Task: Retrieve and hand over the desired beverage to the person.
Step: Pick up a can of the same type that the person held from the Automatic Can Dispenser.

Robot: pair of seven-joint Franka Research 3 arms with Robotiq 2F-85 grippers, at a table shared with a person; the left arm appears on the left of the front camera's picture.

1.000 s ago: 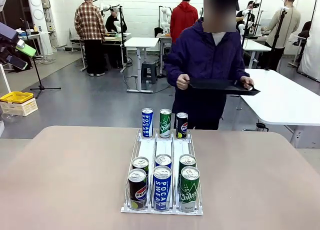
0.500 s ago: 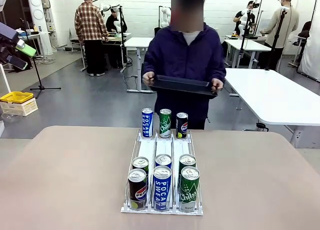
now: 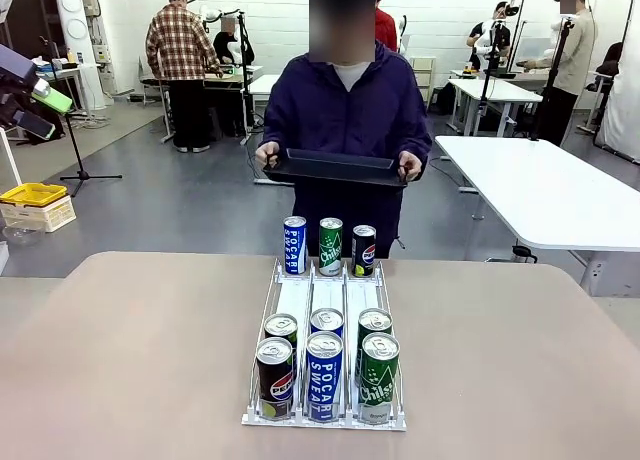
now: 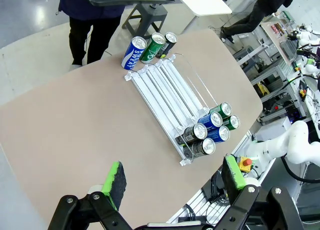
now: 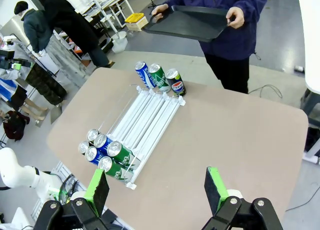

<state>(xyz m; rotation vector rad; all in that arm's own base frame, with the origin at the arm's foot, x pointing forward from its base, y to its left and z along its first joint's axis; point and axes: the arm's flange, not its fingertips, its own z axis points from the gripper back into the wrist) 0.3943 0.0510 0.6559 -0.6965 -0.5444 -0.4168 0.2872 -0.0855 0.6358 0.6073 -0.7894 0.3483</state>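
now the person (image 3: 345, 105) stands at the far edge of the table (image 3: 520, 360), both hands holding a black tray (image 3: 335, 167) level, its long axis crosswise. nine cans (image 3: 330, 245) stand upright at the white rack (image 3: 328, 298): three just beyond its far end, six in it at its near end. left gripper (image 4: 173, 175) and right gripper (image 5: 156, 186) gape wide, both empty.

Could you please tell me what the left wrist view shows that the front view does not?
Left wrist view: the black left gripper with green pads, jaws open above the rounded tan table, and a red push button past its edge. Front view: the person from the waist up in a dark navy-purple jacket, and a yellow plastic crate off to the left. Both: that table, the white wire rack, three upright drink cans at its far end, and the flat black tray the person holds.
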